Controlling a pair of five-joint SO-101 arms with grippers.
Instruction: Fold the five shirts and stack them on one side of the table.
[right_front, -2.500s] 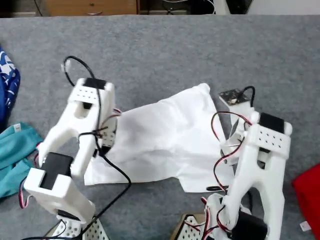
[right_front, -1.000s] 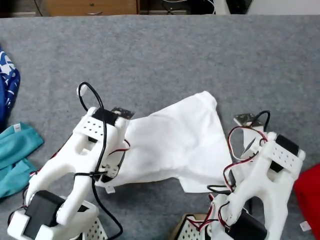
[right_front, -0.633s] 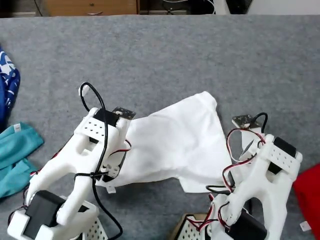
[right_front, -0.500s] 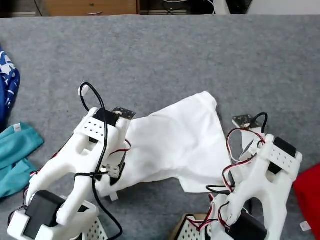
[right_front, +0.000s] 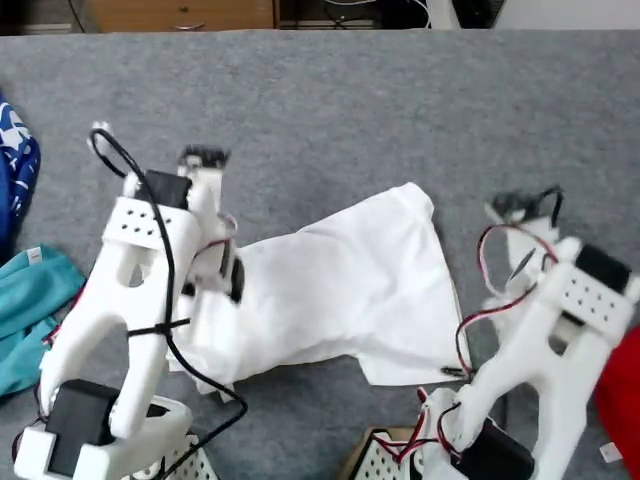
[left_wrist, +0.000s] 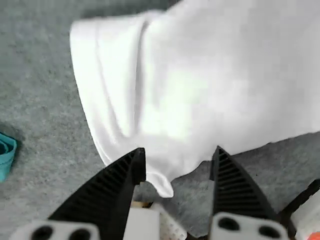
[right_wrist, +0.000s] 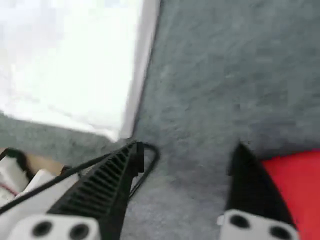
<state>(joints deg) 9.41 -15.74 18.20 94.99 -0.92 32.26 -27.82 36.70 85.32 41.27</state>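
Observation:
A white shirt (right_front: 340, 290) lies crumpled and partly folded at the table's middle. My left gripper (right_front: 222, 272) hangs above its left edge. In the left wrist view the left gripper (left_wrist: 178, 155) is open, nothing between its fingers, with the white shirt (left_wrist: 200, 75) spread below it. My right gripper (right_front: 508, 270) is raised just right of the shirt. The right wrist view has the right gripper (right_wrist: 189, 150) open over bare grey cloth, between the white shirt's edge (right_wrist: 70, 60) and a red shirt (right_wrist: 295, 175).
The red shirt (right_front: 622, 380) lies at the right edge. A teal shirt (right_front: 30, 310) and a blue patterned one (right_front: 15, 170) lie at the left edge. Grey table cloth (right_front: 400, 110) stretches open behind the white shirt.
My left arm has lifted off the shirt's near-left corner, which now lies flatter. My right arm has drawn off to the right.

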